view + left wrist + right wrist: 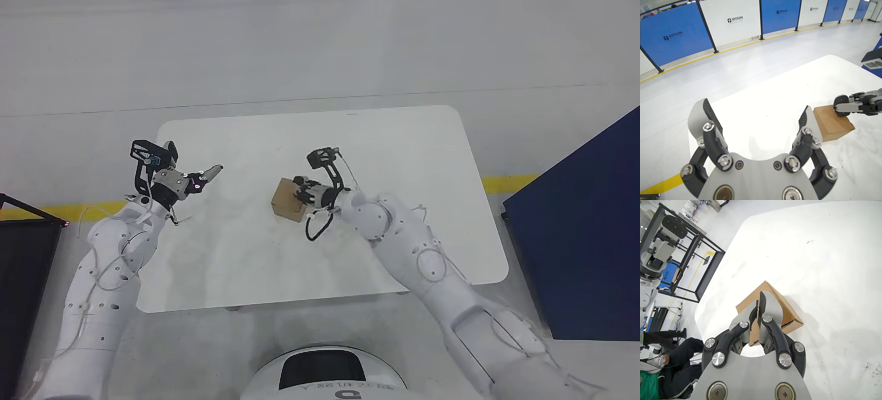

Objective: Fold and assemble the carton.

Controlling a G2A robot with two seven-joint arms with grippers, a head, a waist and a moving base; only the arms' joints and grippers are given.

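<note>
At the far left, beside the counter (440, 250), we see a black metal frame (20, 250) standing on the floor. Next comes the left hand (212, 172), held above the counter's left part with its fingers spread wide and nothing between them (756, 108). It points toward the carton (288, 199), with a stretch of white counter between the two.

The carton sits near the middle of the counter, a small brown box with its flaps folded shut (831, 126). The right hand (305, 195) is over its right side. The fingers are drawn together, and their tips rest on the carton's top face near one corner (759, 306). From the left wrist we see that hand (840, 111) covering the carton's far corner. To the right of the counter stands a dark blue panel (590, 230).

The counter is white with rounded corners, and grey scuffs and small dark specks mark it around the carton (791, 315). The floor (320, 60) is pale grey, and a yellow line (510, 183) crosses it. Blue and white partition panels (772, 15) on black posts fence the room.
</note>
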